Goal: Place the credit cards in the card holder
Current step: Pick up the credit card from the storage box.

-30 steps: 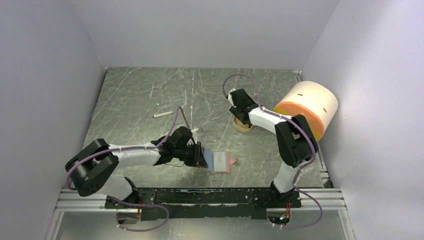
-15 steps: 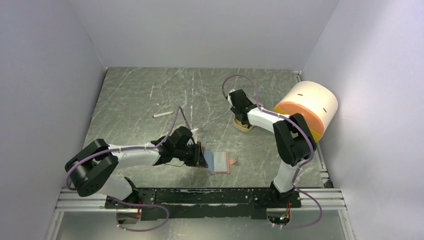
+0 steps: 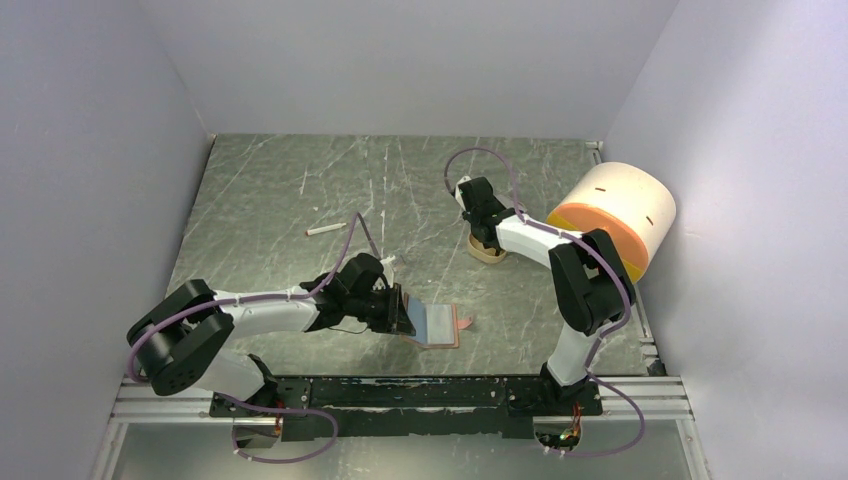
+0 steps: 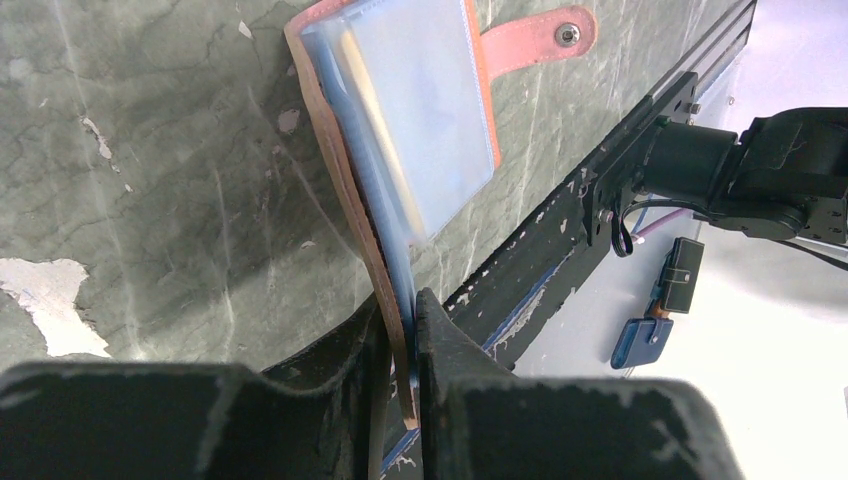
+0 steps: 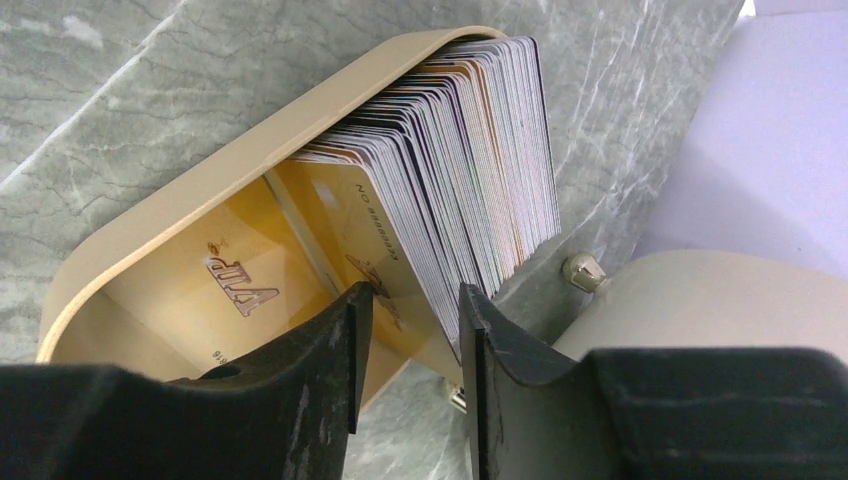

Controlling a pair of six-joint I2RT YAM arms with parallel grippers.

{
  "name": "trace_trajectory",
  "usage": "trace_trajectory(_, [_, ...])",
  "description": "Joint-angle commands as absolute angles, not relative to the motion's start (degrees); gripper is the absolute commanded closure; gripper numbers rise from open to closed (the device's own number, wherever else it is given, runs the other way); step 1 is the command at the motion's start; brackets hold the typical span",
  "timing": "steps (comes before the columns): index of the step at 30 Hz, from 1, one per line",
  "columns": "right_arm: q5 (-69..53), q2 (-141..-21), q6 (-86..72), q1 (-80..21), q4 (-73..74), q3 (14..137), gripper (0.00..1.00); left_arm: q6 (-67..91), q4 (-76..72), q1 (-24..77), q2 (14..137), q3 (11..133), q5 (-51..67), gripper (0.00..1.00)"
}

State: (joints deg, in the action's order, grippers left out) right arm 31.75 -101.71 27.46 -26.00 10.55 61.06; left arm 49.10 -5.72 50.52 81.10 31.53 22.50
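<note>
Jaws of left gripper [image 4: 400, 325]: pinched almost shut on one leaf of the holder [image 4: 410, 110]. Jaws of right gripper [image 5: 412, 305]: part open, astride the front cards [image 5: 470, 150], no clamp visible.

Cylinder [image 3: 615, 215]: beside the right jaws, outboard; not part of the job.

Tray [image 5: 200, 170]: below and beyond the right jaws; keeps cards on edge, leaning, top edges free for pinching.

Holder: leaf lifted at the left jaws, other half flat beyond the tips, to spread the clear sleeves for loading.

Cards: probably next, close on one and lift.

Stick [image 3: 325, 229]: well beyond the left jaws; leave alone.
</note>
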Motion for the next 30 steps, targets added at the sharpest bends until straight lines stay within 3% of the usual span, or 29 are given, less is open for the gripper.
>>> trace_trajectory(1, [33.8,-100.0,27.8,-25.8,8.2,61.2,0.62,48.8,-6.9,51.0,79.8,31.5,22.0,0.81])
trace_trajectory(8, [32.6,-99.5,26.4,-26.5,10.5,61.9,0.67,49.0,-7.1,51.0,79.8,31.2,22.0,0.82])
trace_trajectory(15, [31.3,-97.8,24.2,-28.8,13.2,61.4,0.89,49.0,-6.4,51.0,79.2,31.5,21.8,0.82])
trace_trajectory(22, [28.3,-95.3,20.4,-30.7,17.5,60.4,1.0,50.3,-6.2,51.0,79.2,30.9,20.8,0.82])
trace_trajectory(30, [27.6,-91.4,14.1,-31.7,23.4,59.7,1.0,52.3,-5.9,51.0,78.5,30.1,18.6,0.8])
